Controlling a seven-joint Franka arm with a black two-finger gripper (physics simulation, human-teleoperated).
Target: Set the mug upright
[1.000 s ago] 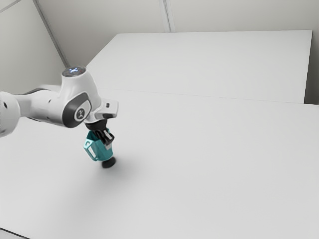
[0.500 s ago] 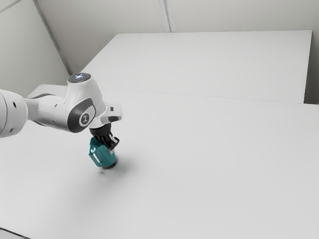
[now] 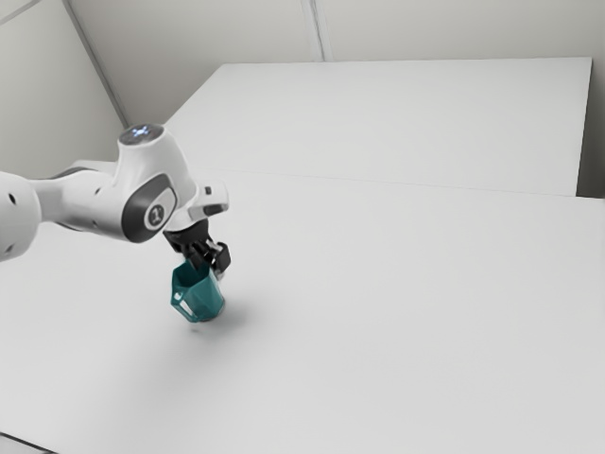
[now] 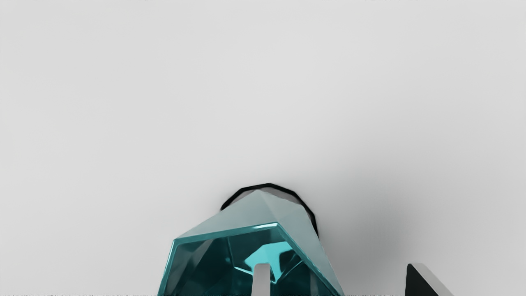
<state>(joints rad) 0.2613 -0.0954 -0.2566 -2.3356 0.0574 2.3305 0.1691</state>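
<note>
A smooth, pale table (image 3: 406, 322) is spread across most of the exterior view. It is crossed by a thin seam, and beyond that, toward one o'clock, a second white surface (image 3: 406, 113) is seen. The room is closed in by a plain grey back wall (image 3: 454, 28), marked by an upright strip (image 3: 319, 33) at twelve o'clock, and by a side wall (image 3: 47, 95) toward ten o'clock. The teal mug (image 3: 209, 295) is found toward eight o'clock from the view's middle, its mouth turned upward and tilted, its handle (image 3: 180, 303) pointed to about eight o'clock. Whether its base is set flat cannot be told. A soft shadow (image 3: 246, 316) is cast beside it. The jaws of the gripper (image 3: 216, 269) are parted: one finger (image 4: 261, 281) is held inside the mouth, the other outside, apart from the wall, and nothing is gripped.
</note>
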